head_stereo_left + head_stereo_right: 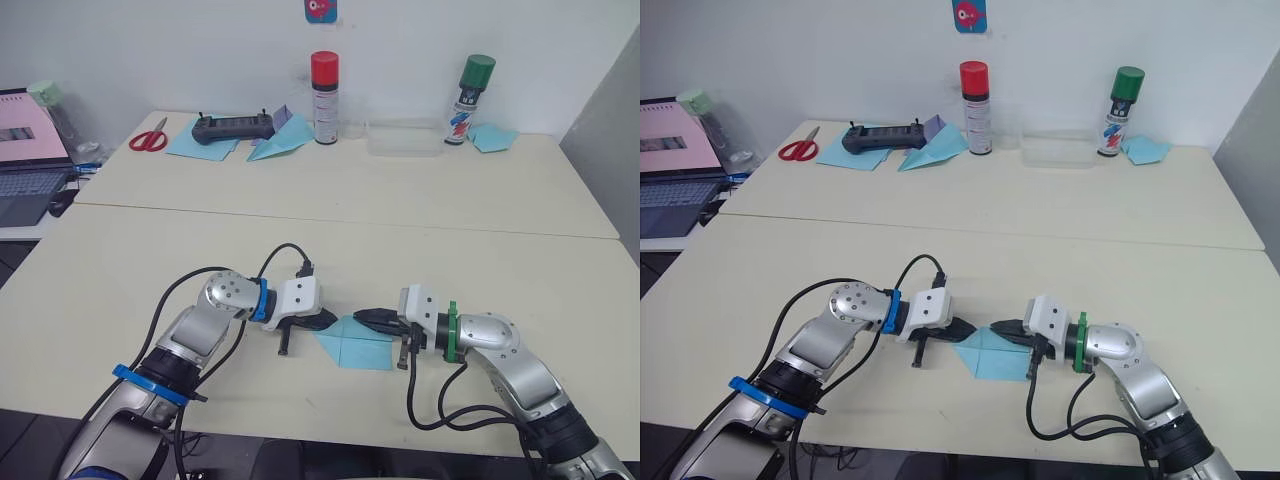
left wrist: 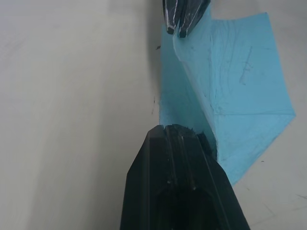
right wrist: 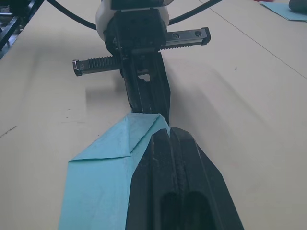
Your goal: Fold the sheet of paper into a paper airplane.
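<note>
Paper sheet (image 1: 358, 343) near desk (image 1: 300, 250) front edge: light, flimsy; left tool (image 1: 322, 321) and right tool (image 1: 375, 319) both clamped narrow on its opposite ends; grip the edges.

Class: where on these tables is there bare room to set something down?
Bare: the broad strip between the spray cans and the sheet of paper, and the near table's right side. Crowded: the far edge around the scissors and controller.

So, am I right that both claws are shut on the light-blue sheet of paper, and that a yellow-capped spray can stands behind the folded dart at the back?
Not quite: the spray can has a red cap, as the left eye view shows. Otherwise yes: the left claw and right claw are both shut on the sheet of paper.
</note>
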Tool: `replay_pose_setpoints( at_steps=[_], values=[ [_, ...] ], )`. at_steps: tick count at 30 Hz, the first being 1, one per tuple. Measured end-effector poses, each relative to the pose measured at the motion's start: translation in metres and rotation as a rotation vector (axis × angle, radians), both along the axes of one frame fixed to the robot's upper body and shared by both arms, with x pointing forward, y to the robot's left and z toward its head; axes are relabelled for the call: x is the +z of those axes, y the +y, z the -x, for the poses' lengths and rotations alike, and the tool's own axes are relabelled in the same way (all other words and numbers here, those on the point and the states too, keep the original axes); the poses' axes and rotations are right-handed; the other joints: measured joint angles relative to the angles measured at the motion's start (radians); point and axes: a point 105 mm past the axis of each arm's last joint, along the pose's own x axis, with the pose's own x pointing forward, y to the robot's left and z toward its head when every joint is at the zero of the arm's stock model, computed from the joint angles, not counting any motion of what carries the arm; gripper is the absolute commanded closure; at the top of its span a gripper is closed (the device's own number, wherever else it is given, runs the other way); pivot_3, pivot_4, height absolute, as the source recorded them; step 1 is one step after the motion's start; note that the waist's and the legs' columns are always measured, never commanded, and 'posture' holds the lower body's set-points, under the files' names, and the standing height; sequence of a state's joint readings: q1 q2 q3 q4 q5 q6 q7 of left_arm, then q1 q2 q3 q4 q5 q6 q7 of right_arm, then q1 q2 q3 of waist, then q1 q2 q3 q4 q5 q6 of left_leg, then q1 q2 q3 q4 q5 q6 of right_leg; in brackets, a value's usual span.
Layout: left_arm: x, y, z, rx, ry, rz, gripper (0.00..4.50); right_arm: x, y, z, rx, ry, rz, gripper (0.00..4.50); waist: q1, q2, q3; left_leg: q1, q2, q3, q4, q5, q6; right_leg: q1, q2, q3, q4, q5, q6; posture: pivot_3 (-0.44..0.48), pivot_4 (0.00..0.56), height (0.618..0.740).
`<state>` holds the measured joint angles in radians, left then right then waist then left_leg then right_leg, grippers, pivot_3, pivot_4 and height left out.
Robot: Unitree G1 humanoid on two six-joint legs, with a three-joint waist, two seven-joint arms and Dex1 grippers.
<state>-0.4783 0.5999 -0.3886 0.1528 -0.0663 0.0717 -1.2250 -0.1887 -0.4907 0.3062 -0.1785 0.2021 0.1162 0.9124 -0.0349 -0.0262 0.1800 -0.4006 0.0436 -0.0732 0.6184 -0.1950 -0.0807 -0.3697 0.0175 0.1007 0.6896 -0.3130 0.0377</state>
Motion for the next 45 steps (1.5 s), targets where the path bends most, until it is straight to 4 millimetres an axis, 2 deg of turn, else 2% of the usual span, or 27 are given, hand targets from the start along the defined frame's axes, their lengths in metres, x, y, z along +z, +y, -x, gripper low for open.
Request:
replay_pose_setpoints(
  at_steps=[9,19,27,31,45],
  values=[
    [0.0,0.0,0.001,-0.012,-0.002,0.001,4.5,-0.002,-0.001,0.002,0.017,0.012,0.017,4.49,0.0,0.0,0.0,0.0,0.0,0.0,-0.006,0.0,0.0,0.0,0.0,0.0,-0.005,0.001,0.001,0.0,0.15,0.74],
    [0.001,-0.001,0.001,-0.015,-0.006,0.002,4.5,0.006,0.004,-0.005,0.006,0.02,-0.024,4.49,0.0,0.0,0.0,0.0,0.0,0.0,-0.007,0.0,0.0,0.001,0.0,0.0,-0.008,0.001,0.001,0.0,0.15,0.74],
    [0.0,-0.001,0.003,-0.015,-0.005,0.005,4.5,-0.005,-0.001,-0.015,-0.038,0.013,0.035,4.49,0.0,0.0,0.0,0.0,0.0,0.0,-0.007,0.0,0.0,0.001,0.0,0.0,-0.008,0.001,0.001,0.0,0.15,0.74],
    [-0.001,-0.001,0.005,-0.018,-0.006,0.007,4.5,-0.01,-0.003,-0.016,-0.042,-0.001,0.066,4.49,0.0,0.0,0.0,0.0,0.0,0.0,-0.008,0.0,0.0,0.0,0.0,-0.001,-0.008,0.003,0.005,0.0,0.15,0.74],
    [0.0,0.0,0.008,-0.016,-0.005,0.002,4.5,-0.027,-0.003,-0.019,-0.053,-0.045,0.164,4.49,-0.001,0.0,0.0,0.0,0.0,0.0,-0.01,0.0,0.0,0.0,0.0,-0.001,-0.009,0.003,0.005,0.0,0.15,0.74]
  ],
)
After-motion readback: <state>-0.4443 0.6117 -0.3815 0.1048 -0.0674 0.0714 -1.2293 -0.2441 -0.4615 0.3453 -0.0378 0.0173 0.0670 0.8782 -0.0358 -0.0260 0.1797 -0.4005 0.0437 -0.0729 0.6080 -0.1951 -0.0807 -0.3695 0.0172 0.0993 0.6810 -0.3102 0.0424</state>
